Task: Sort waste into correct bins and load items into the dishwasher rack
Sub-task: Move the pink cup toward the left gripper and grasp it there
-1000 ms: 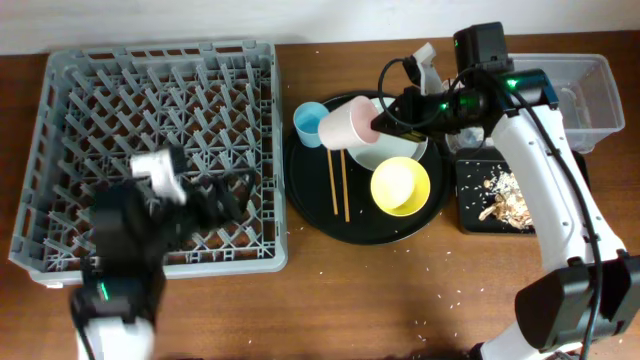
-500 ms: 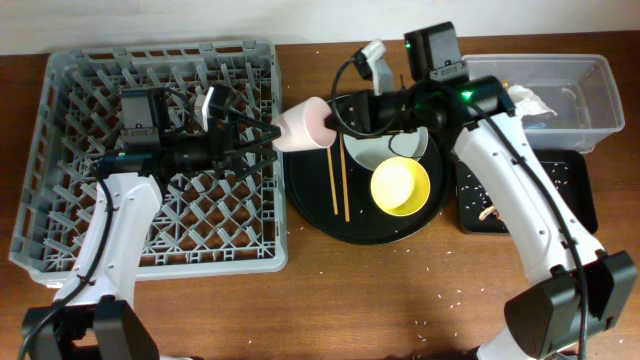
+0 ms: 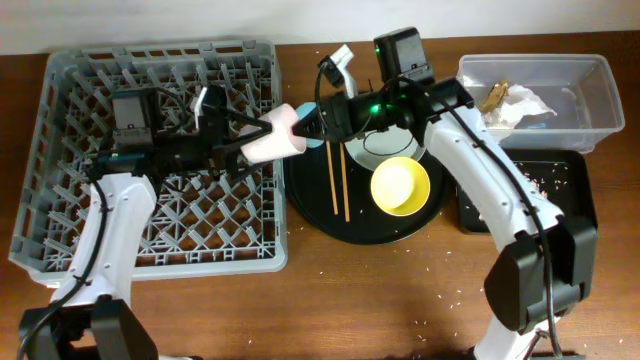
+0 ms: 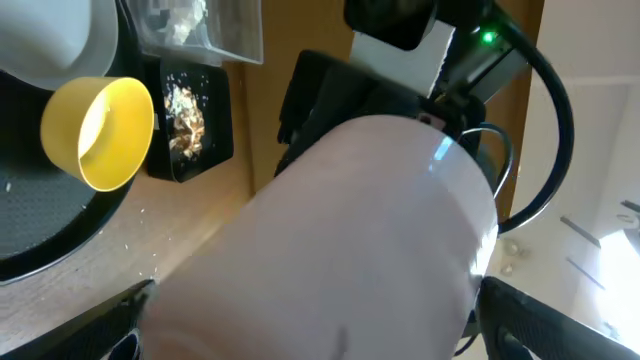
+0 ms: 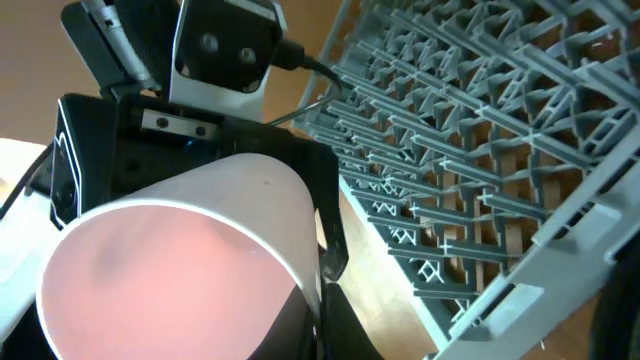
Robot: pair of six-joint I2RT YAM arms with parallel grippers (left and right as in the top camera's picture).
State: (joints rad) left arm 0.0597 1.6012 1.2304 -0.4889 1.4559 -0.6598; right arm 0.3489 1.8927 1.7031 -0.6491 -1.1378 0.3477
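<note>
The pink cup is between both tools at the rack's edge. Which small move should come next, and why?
Probably the left tool should close on the pink cup. Its fingers straddle the cup but look open, while the right tool holds it by the right edge of the dishwasher rack; letting go first would likely drop it.

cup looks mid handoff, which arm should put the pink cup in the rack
Left. The left claw flanks the pink cup at the edge of the dishwasher rack, and that arm lies over the rack. The right claw reaches here stretched across the round black tray.
</note>
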